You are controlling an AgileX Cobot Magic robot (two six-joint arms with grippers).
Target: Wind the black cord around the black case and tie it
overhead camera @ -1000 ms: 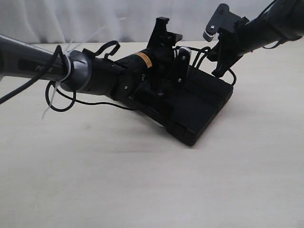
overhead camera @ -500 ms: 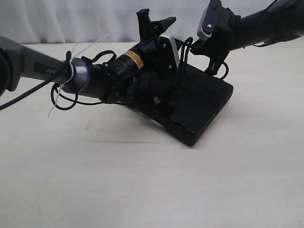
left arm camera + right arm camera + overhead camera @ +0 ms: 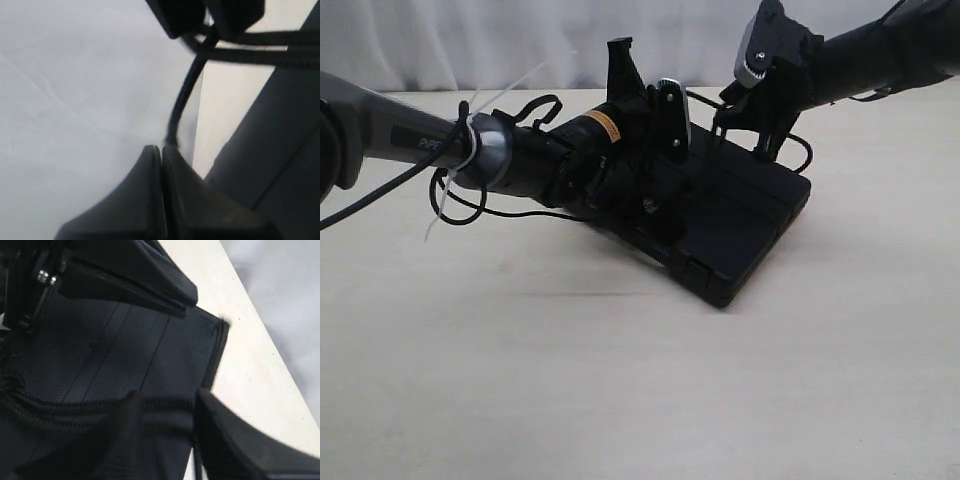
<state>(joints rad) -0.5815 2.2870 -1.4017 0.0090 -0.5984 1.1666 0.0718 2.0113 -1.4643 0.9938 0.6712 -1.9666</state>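
Item one, the black case (image 3: pixel 740 230): we find it lying flat on the pale table (image 3: pixel 620 390), set at an angle, with both arms meeting over its far half. The raised ribs on its lid show in the right wrist view.

Item two, the black cord (image 3: pixel 187 90): we see a thin braided strand. In the exterior view, the loose loop under the left arm is that arm's own cable, not the cord. A small loop of the cord stands out beside the case's far right corner. In the right wrist view, two strands lie side by side across the lid.

Item three, the left gripper (image 3: pixel 161 149): its fingers are pressed together with no gap between them. The cord comes out right at their tips and runs taut toward the other gripper, so we record it as pinched there. Behind it we see a white cloth backdrop (image 3: pixel 470 40).

Item four, the right gripper (image 3: pixel 165 407): it sits low over the lid near the case's far edge. We see a narrow gap between its fingers, and the two strands cross that gap. The fingers are not clamping the cord, only straddling it.
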